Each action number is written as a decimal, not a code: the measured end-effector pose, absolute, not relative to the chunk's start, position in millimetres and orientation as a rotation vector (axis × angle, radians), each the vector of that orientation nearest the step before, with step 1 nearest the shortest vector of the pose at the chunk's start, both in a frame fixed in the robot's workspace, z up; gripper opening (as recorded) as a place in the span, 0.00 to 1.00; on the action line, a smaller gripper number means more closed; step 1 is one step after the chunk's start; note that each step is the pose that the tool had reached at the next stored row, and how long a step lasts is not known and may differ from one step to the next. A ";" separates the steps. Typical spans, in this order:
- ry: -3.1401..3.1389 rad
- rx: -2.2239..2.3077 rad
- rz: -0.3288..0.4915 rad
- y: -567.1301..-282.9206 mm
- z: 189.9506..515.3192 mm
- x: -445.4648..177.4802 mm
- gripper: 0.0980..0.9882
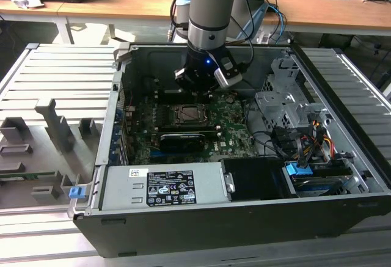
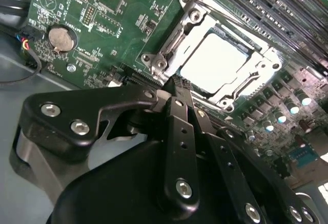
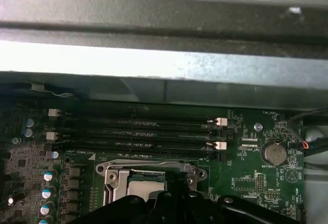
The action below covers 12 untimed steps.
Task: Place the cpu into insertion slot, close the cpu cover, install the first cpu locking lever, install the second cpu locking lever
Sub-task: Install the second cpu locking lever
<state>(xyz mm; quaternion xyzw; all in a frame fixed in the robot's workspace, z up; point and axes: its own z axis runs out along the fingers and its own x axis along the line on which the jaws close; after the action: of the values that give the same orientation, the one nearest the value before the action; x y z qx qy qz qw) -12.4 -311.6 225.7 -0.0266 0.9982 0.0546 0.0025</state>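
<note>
One pincer (image 2: 177,83), fingers together, partly hides the cpu cover (image 2: 225,98) over the cpu (image 2: 212,62).

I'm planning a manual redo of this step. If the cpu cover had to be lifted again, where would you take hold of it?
Probably by a bare rail of the cpu cover, coming from above. It is a thin metal frame lying flat around the cpu, so its open centre offers nothing to pinch, and memory slots crowd one side. The gripper hangs at the frame's edge.
</note>
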 end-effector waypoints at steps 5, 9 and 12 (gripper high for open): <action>3.131 -0.083 0.170 -313.7 225.7 -12.5 0.01; 3.131 -0.083 0.170 -315.7 225.7 -12.5 0.01; 3.131 -0.083 0.170 -316.9 225.7 -12.5 0.01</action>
<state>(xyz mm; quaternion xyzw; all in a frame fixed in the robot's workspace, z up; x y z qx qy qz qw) -12.5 -316.9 225.7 -0.0265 0.9982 0.0542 0.0026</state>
